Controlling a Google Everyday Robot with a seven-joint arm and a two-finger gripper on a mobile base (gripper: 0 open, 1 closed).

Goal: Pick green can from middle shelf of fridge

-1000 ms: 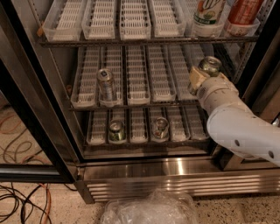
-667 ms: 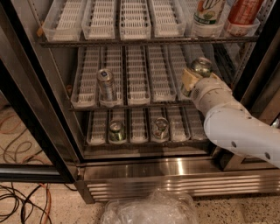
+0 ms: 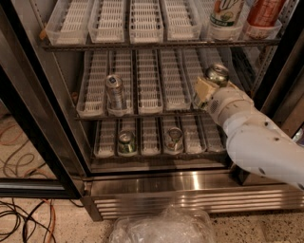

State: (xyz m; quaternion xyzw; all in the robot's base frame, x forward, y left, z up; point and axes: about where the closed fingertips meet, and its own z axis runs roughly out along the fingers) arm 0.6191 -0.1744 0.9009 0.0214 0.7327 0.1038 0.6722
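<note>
The fridge [image 3: 190,187] stands open with three tray-lined racks. The green can [image 3: 217,73] is at the right end of the middle shelf [image 3: 151,90]; its silver top and a strip of its side show, the rest is hidden by my wrist. My gripper [image 3: 212,85] reaches in from the lower right on a white arm and is closed around the can, a beige finger [image 3: 201,90] on its left side. A silver-grey can with a bluish top [image 3: 115,91] stands upright in the second lane from the left on the same shelf.
Two cans [image 3: 126,142] [image 3: 174,139] stand on the bottom rack. Two bottles [image 3: 227,14] [image 3: 262,14] stand at the top right. The black door frame [image 3: 33,118] is on the left. A clear plastic bag [image 3: 161,228] and cables [image 3: 23,216] lie on the floor.
My gripper and the green can have shifted together a little to the left along the middle shelf. The silver-grey can and the bottom cans have not moved.
</note>
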